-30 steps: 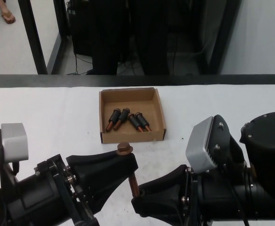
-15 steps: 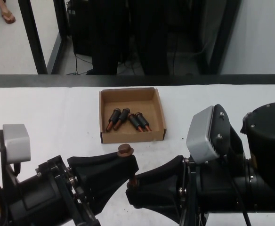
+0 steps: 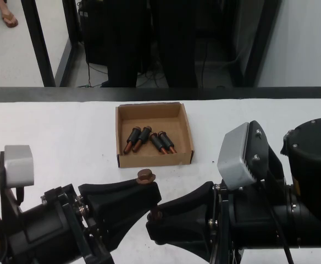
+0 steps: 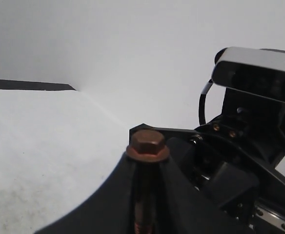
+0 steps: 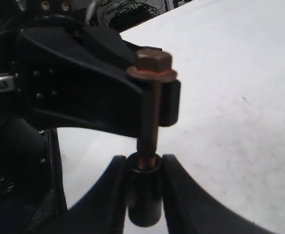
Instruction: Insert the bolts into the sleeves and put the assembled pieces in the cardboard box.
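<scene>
- the bolt (image 5: pixel 152 105) is held upright in the left gripper (image 4: pixel 145 168), which is closed on the shank just under the head.
- the sleeve (image 5: pixel 143 197) is pinched in the right gripper (image 5: pixel 143 185), closed on its sides; the bolt tip is seen at the sleeve mouth, seemingly just entered.
- both parts are held above the bench (image 3: pixel 56 132), on the near side of the cardboard box (image 3: pixel 149 105).
- 4 assembled pieces (image 3: pixel 149 140) are lying in the box.
- handling, judged: the bolt is stiff, light and likely slippery metal, best held on the shank below the head, thread end left free. the sleeve looks rigid, best held mid-body, mouth left clear. a jam is risked if either part is tilted.
- surface: white, flat, matt, faintly marked.
- room: black frame posts and dark equipment are seen behind the bench, with a pale floor beyond.
</scene>
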Robot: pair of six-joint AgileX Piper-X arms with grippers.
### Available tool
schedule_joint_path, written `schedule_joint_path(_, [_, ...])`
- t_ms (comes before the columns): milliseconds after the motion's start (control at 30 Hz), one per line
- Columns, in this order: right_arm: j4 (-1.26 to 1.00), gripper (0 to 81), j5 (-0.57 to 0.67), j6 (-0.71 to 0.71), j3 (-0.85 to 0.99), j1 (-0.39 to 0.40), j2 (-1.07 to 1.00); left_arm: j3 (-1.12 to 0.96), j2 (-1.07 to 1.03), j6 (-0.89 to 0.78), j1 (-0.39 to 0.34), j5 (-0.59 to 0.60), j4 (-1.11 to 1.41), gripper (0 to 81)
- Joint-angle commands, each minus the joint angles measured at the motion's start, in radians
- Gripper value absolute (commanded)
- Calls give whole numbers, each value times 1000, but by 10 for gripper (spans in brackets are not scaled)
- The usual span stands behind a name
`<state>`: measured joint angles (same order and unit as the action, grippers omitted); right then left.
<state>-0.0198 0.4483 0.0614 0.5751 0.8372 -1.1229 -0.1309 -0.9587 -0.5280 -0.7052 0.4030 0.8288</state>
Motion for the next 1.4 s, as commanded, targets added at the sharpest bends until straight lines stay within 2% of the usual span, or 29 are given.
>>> schedule_joint_path(0, [-22, 3, -17, 1, 18, 1, 12, -2, 9, -14, -5, 136, 21, 119])
schedule_joint_path(100, [-22, 3, -24, 1, 18, 1, 12, -2, 9, -14, -5, 173, 21, 309])
schedule_joint_path(167, [-22, 3, -24, 1, 18, 1, 12, -2, 9, -23, -5, 171, 21, 463])
schedule_joint_path(200, [-22, 3, -24, 1, 18, 1, 12, -2, 9, -34, -5, 168, 21, 515])
schedule_joint_path(233, [-22, 3, -24, 1, 18, 1, 12, -2, 9, -44, -5, 168, 21, 534])
schedule_joint_path(567, [-26, 3, -24, 1, 18, 1, 12, -2, 9, -50, -3, 168, 21, 531])
schedule_joint_path(700, [-47, 3, -24, 1, 26, 1, 12, -2, 9, -4, -3, 168, -2, 531])
schedule_joint_path(867, [-49, 3, -24, 1, 47, 1, 12, -2, 9, 127, -3, 108, -142, 531])
schedule_joint_path(1000, [-49, 3, -24, 1, 48, 1, 24, -2, 9, 151, -3, 79, -167, 531])
schedule_joint_path(1133, [-46, 3, -41, 1, 48, -1, 53, -2, 9, 173, -2, -11, -167, 531])
schedule_joint_path(1267, [-43, 3, -98, 1, 48, -5, 78, -2, 9, 150, -1, -42, -167, 531])
schedule_joint_path(1367, [-12, 3, -145, 27, 62, -9, 83, -2, 9, 46, -1, -42, -201, 501])
